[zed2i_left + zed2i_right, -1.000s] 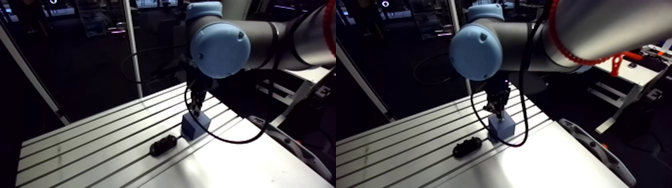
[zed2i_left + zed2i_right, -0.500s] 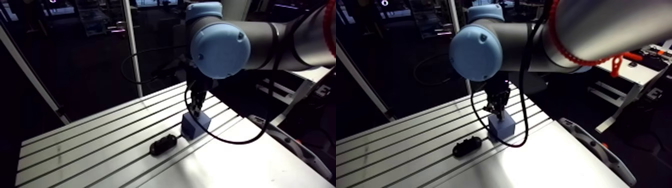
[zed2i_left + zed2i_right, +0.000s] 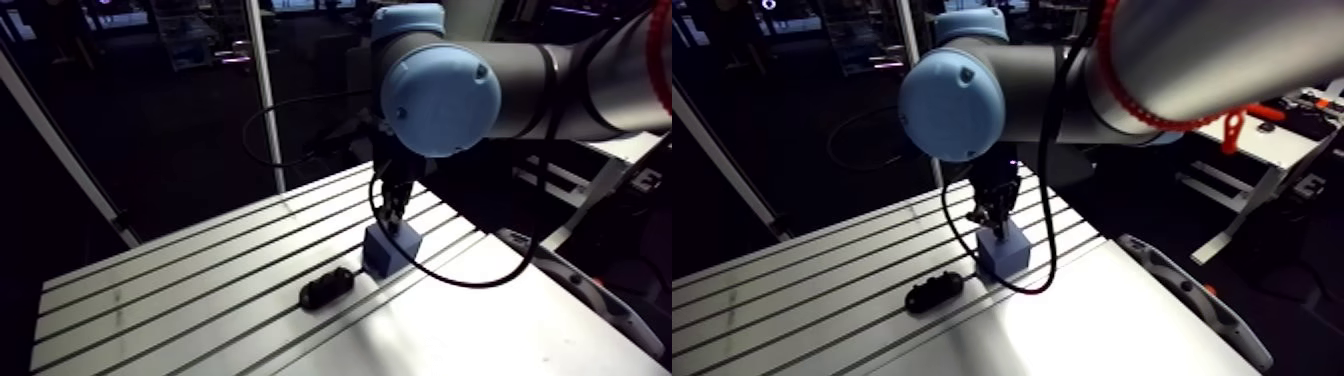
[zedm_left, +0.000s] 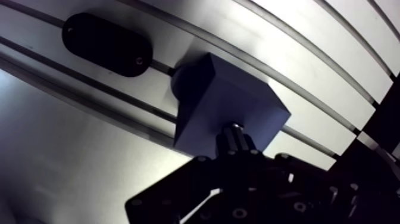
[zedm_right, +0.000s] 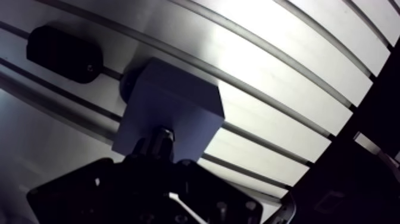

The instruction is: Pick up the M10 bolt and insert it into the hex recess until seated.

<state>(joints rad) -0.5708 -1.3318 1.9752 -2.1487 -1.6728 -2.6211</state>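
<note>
Since the earlier pictures hardly anything is shifting. My claw [image 4: 235,154] is staying over the same spot, perhaps sitting a shade higher, and the two things on the slotted aluminium table [image 4: 309,56] are lying where they lay.

I am clenching the dull grey threaded M10 bolt [image 4: 234,136] between my dark fingers. It is sticking out ahead of them with its long axis in line with my wrist, pointing straight down.

Directly under its tip, the blue-grey square plastic block [image 4: 221,101] is standing on the table, towards the right side and across one of the slots. The bolt is meeting about the middle of the block's top face. I cannot tell whether it is touching or just clear of it.

The hex recess is not showing, as the bolt's own end is covering it. The black oblong plastic piece [image 4: 107,44] is lying to the left of the block, near it but apart.

I am judging that the coming move is a plain descent along the bolt's axis, with no sideways correction called for.
</note>
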